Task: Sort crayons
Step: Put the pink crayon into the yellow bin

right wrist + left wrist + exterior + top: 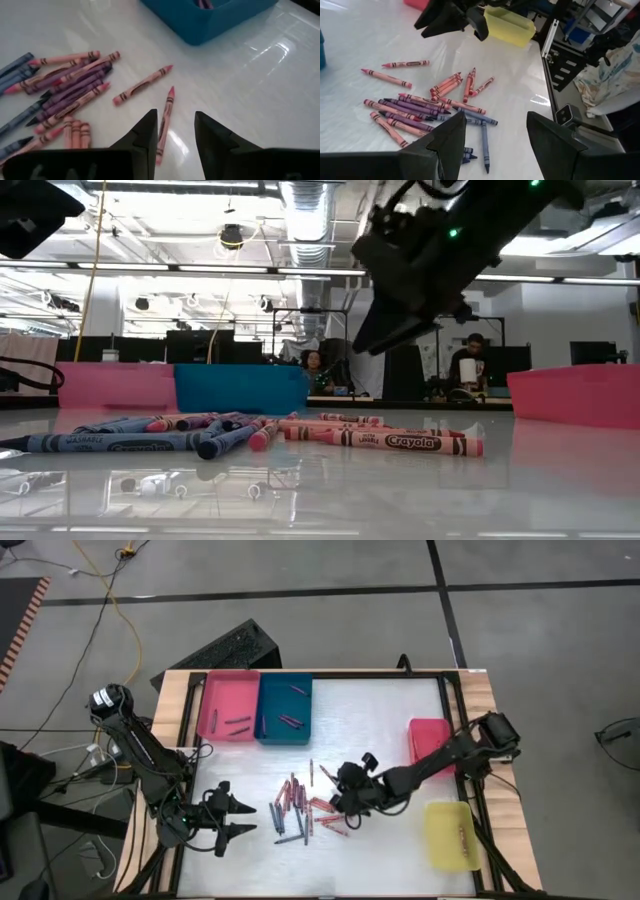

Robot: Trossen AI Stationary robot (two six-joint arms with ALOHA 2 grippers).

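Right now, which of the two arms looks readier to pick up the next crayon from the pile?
Probably the right. The right gripper hangs open at the pile, a pink crayon lying between its fingers. The left gripper waits open beside the pile.

The high view looks straight down on the whole bench (400, 710). The low view sits at bench height, close behind the crayons (385, 440), facing the room. Both wrist views look down closely on that same crayon pile.

Both grippers (243, 819) (330, 788) — fingers apart
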